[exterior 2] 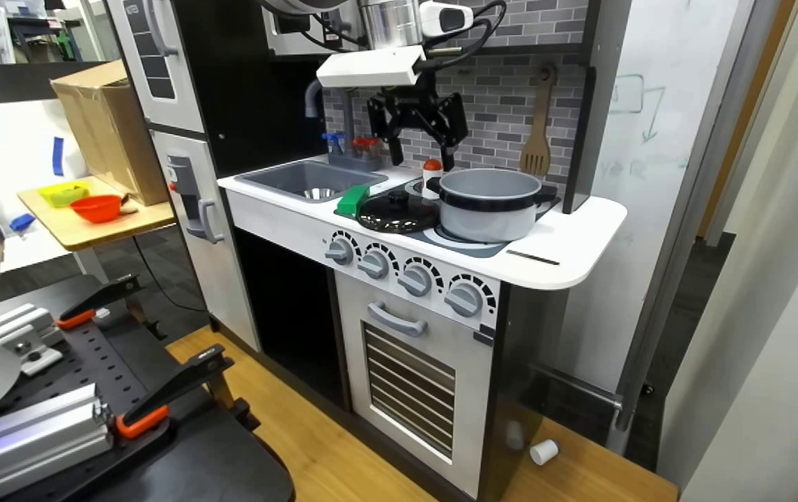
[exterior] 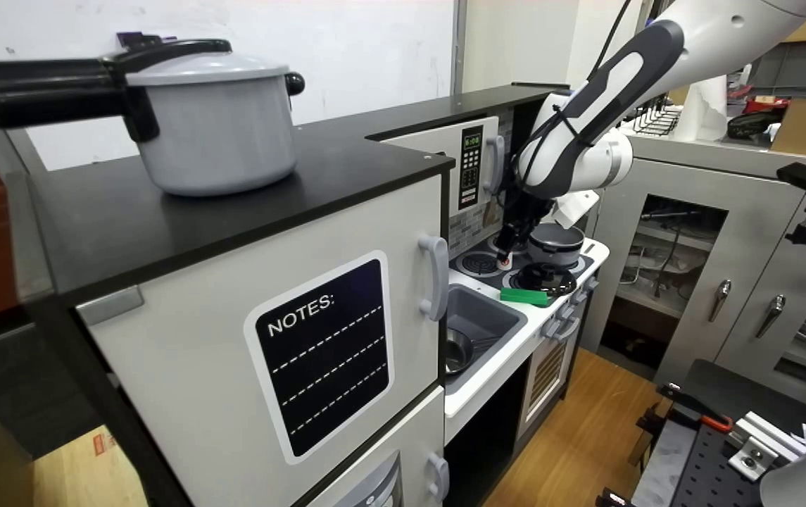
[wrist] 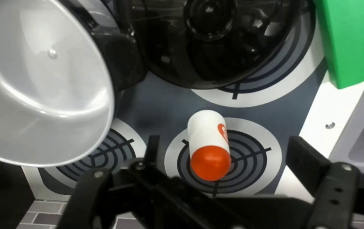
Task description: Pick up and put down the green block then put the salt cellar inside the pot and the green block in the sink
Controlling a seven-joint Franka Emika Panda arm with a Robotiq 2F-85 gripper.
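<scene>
Jaws spread wide, the gripper [exterior 2: 422,157] hangs above the stove [wrist: 156,108], with the salt cellar [wrist: 209,144] between its fingers in the wrist view; how much height separates them from it I cannot tell. Much is cropped there: the pot [wrist: 42,89] runs off the left edge, the black lid [wrist: 210,47] and green block [wrist: 350,41] off the top. In an exterior view, the cabinet door [exterior: 184,338] covers part of a pan [exterior: 459,348] in the sink [exterior: 490,310].

White and cylindrical, the cellar stands upright on a burner [wrist: 248,167] near the middle of the wrist view, topped by a glossy orange-red dome; a red mark on its right side curves partly out of sight. Bright and flat-faced, the block lies at upper right, between lid and sink.

Open-topped and pale grey inside, the pot fills the upper left, one black handle so close to the lid that I cannot tell whether they touch. Below a wooden spatula [exterior 2: 535,155] at upper right in an exterior view, that handle overlaps the cellar's body.
</scene>
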